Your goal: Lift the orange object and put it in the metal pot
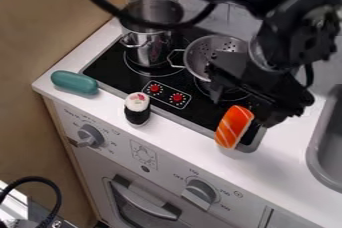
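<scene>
Though orange, a white-striped object (234, 127)

White counter, black stovetop

We see a smooth teal capsule-shaped object (74, 82) and a black-and-white sushi roll (137, 108) on the white counter (175, 137); a tall silver metal pot (148, 47) and grey perforated metal colander (200, 57) stand on its black stovetop (107, 70).

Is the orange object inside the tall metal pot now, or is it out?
Out: the orange object shows at the front edge of the stove, well apart from the tall metal pot.
</scene>
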